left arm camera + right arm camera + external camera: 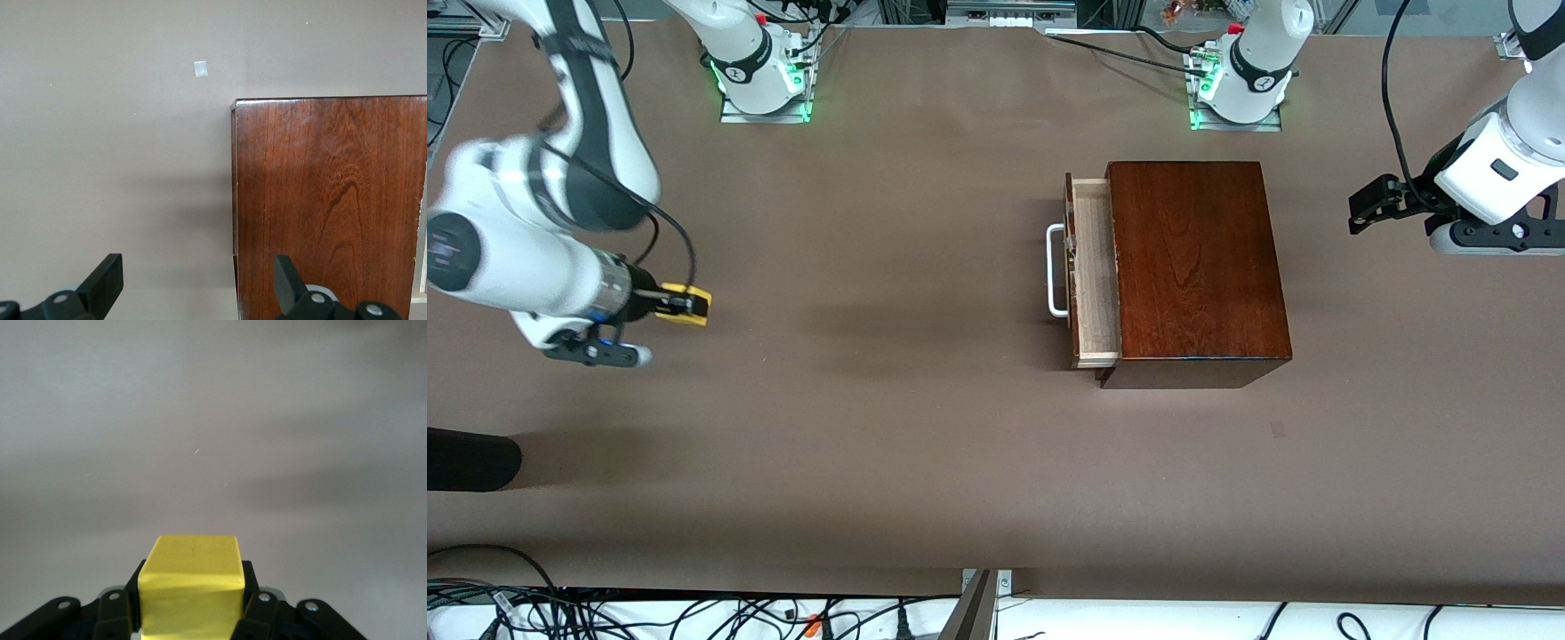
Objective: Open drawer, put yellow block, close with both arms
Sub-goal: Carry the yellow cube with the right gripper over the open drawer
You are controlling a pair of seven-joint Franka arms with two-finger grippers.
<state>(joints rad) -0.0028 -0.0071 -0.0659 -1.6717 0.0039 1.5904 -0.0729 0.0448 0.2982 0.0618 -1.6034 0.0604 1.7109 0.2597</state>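
Bare brown bench lay between the glossy mahogany-coloured box and the small yellow block, clenched in the right gripper toward the right arm's end. The pale-wood drawer stood partly open, its white handle facing the block. The left gripper hung spread beside the box.

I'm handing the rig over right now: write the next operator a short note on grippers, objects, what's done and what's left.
Right gripper: shut on the yellow block, over the table at the right arm's end.
Left gripper: open, empty, waiting above the table by the wooden box, at the left arm's end.
The drawer is pulled partly open by its white handle.
Done: drawer opened, block grasped.
Left: carry block to drawer, drop it in, close with both arms.
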